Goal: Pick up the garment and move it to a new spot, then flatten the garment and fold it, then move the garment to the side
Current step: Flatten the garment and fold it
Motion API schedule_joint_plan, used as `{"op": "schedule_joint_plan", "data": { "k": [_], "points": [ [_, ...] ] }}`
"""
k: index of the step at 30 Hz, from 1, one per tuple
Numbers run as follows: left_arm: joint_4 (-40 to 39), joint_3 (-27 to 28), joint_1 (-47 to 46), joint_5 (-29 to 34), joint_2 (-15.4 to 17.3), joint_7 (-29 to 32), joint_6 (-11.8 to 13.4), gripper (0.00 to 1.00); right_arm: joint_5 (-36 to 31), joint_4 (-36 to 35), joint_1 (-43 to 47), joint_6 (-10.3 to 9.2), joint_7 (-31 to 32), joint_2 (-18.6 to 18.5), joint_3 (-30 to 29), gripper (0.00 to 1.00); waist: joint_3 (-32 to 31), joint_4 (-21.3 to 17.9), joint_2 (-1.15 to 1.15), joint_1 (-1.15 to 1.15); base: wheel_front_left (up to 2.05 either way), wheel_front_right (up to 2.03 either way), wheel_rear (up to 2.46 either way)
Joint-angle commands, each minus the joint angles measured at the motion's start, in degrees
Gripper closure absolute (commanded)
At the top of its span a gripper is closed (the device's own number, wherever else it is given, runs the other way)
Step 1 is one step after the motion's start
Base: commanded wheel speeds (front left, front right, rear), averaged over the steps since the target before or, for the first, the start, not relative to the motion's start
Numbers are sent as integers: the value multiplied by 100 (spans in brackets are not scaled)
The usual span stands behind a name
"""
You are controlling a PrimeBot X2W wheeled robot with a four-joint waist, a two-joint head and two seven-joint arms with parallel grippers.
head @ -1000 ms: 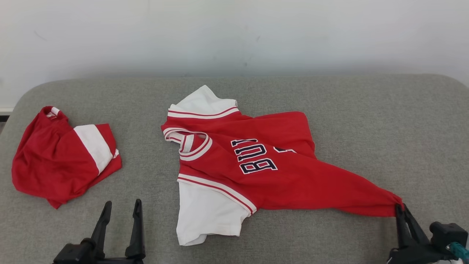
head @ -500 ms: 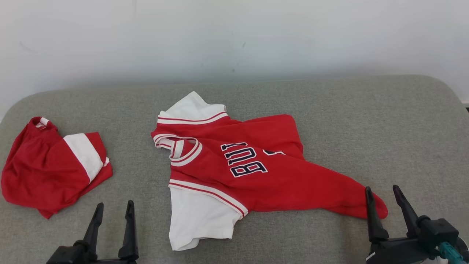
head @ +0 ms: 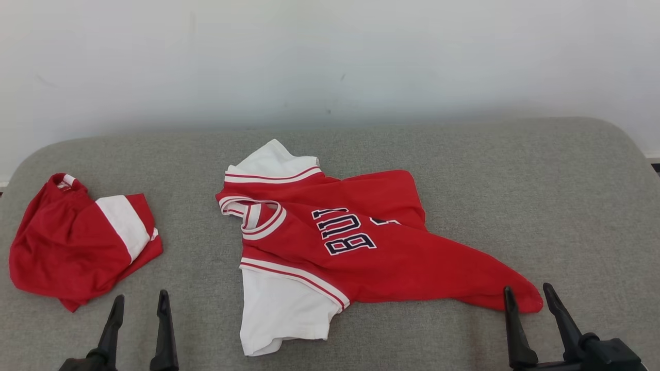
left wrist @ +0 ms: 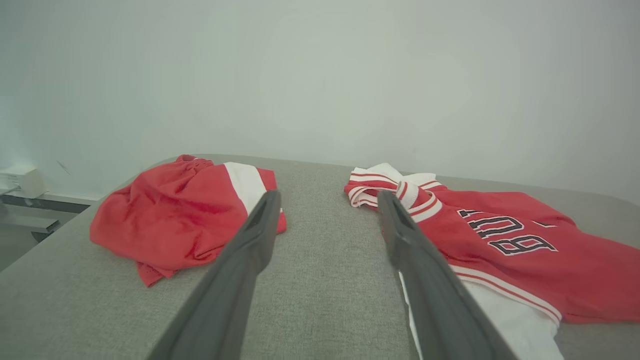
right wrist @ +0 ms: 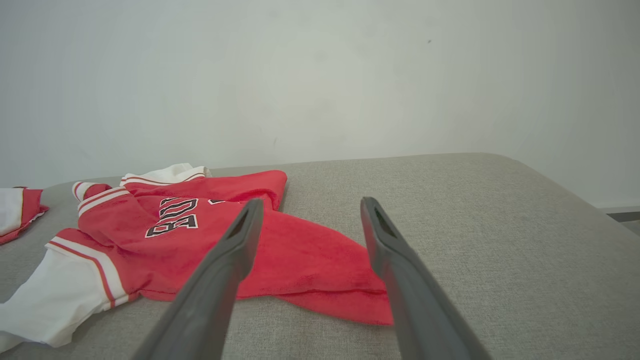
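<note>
Head view: red jersey [head: 361, 247] lies crumpled on the grey cushion [head: 515, 180]; right gripper [head: 527, 288], spread and empty, sits just beside its hem corner [head: 526, 303]. Left wrist view: left gripper [left wrist: 328, 195] gapes, holding nothing. Right wrist view: that corner shows between the open fingers [right wrist: 225, 270], ungripped. Flattening seems next: pinch corners, pull outward.

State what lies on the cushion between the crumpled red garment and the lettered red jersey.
Nothing: in the head view, bare grey cushion separates the crumpled red garment from the lettered red jersey.
</note>
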Motion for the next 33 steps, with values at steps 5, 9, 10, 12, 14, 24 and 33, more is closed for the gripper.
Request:
{"op": "schedule_joint_plan", "data": {
  "k": [5, 9, 10, 12, 14, 24, 33],
  "points": [
    [-34, 35, 106, 128, -2, -5, 17, 0, -63, -74, 147, -15, -2, 69, 29, 0, -26, 18, 0, 0, 0, 0, 0],
    [-19, 58, 120, 134, -2, -5, -8, 0, -74, -54, 142, -15, -1, 89, 59, 0, -28, -1, 0, 0, 0, 0, 0],
    [-1, 42, 121, 100, -3, -5, -23, 0, -73, -41, 121, -15, -2, 94, 66, 0, -28, -9, 0, 0, 0, 0, 0],
    [62, -58, 123, 12, -3, -5, -60, 0, -53, -10, 73, -15, -2, 100, 74, 0, -26, -24, 0, 0, 0, 0, 0],
    [161, -233, 111, -44, -5, -5, -110, 0, -25, 45, 29, -15, -2, 86, 40, 0, -10, -38, 0, 0, 0, 0, 0],
    [1141, -1046, -302, -153, 0, -5, -271, 0, -46, 897, -545, -15, 56, -243, -158, 0, 284, -204, 0, 0, 0, 0, 0],
    [2005, -1241, -751, -317, 4, -5, -336, 0, 89, 2138, -1259, -15, 9, -416, -137, 0, 665, -351, 0, 0, 0, 0, 0]
  ]
}}
